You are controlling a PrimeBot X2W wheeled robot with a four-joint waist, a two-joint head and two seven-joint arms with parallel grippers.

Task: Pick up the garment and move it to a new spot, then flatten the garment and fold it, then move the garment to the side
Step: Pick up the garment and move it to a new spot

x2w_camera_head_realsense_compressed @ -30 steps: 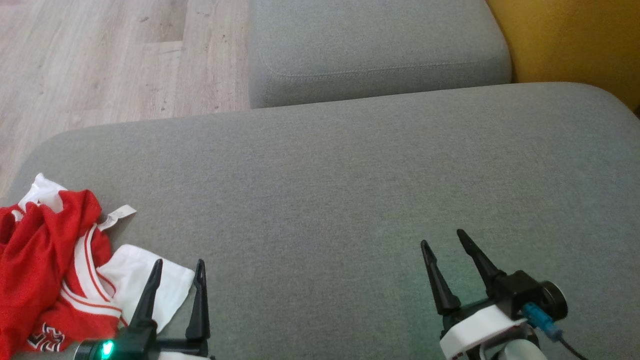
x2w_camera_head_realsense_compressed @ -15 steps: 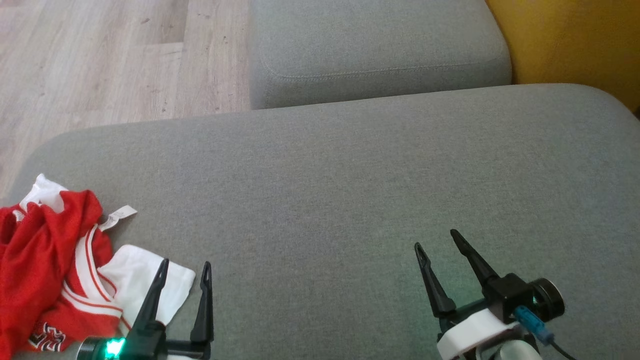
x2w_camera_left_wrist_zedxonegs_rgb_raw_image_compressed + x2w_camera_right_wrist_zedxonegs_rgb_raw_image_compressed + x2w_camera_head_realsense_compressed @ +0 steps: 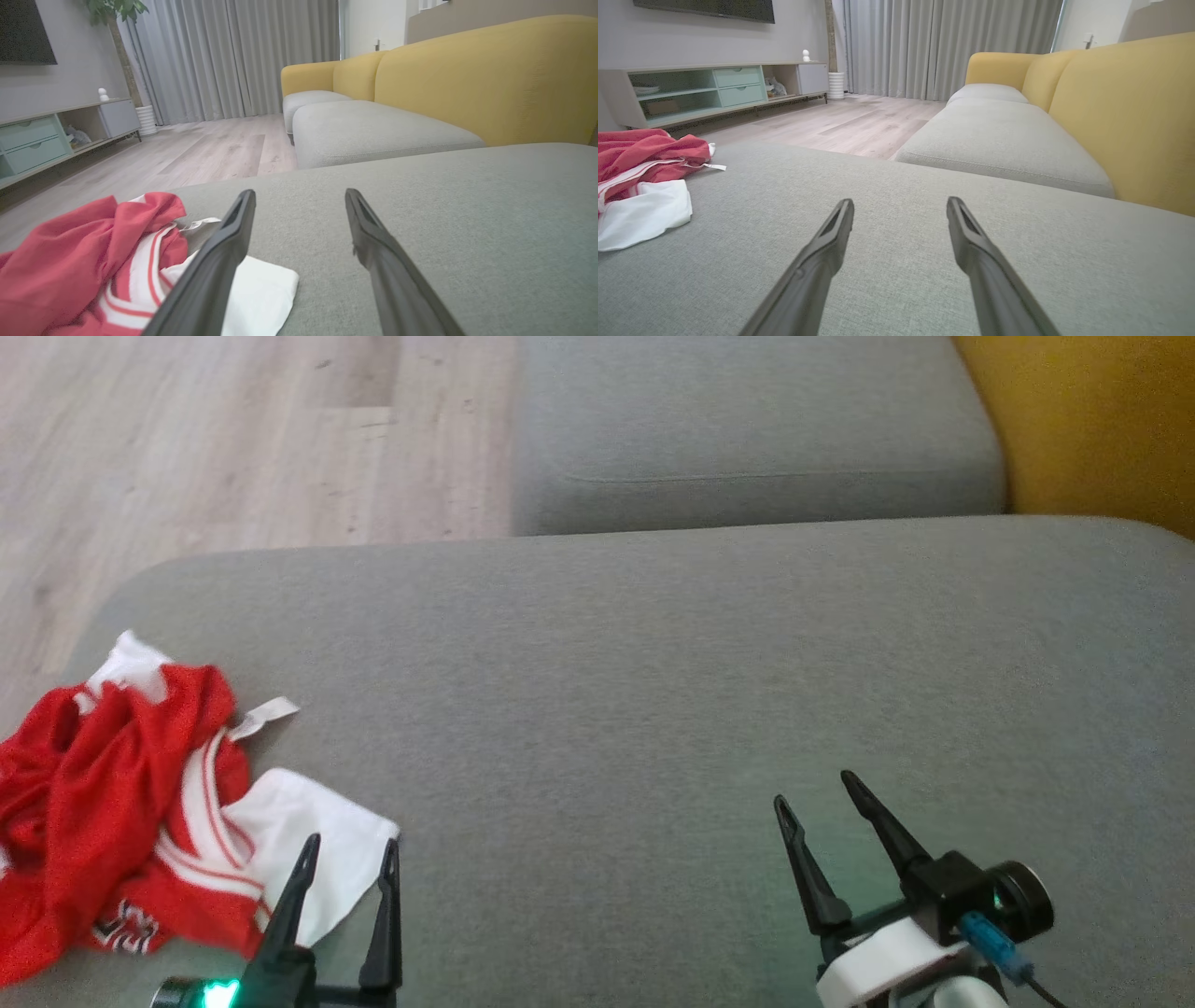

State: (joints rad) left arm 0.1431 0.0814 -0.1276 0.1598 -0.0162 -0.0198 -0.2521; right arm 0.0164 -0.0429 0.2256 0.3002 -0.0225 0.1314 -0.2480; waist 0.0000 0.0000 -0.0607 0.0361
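Note:
The garment (image 3: 121, 812) is a crumpled red and white jersey lying at the near left of the grey sofa cushion (image 3: 653, 691). In the left wrist view the garment (image 3: 93, 261) lies left of my fingers, its white part under the left finger. The right wrist view has the garment (image 3: 640, 186) far to the left. My left gripper (image 3: 350, 845) is open, hovering at the white edge of the cloth, nothing between its fingers. Well to the right, my right gripper (image 3: 817, 789) is open above bare cushion.
A second grey seat cushion (image 3: 747, 429) lies beyond, with the yellow sofa back (image 3: 1092, 420) at the right. Wood floor (image 3: 215, 439) runs past the cushion's left edge. A low TV cabinet (image 3: 714, 88) stands along the far wall.
The head camera has turned, so the whole picture has shifted right. Both grippers keep about the same places and stay open. The garment has not moved on the cushion.

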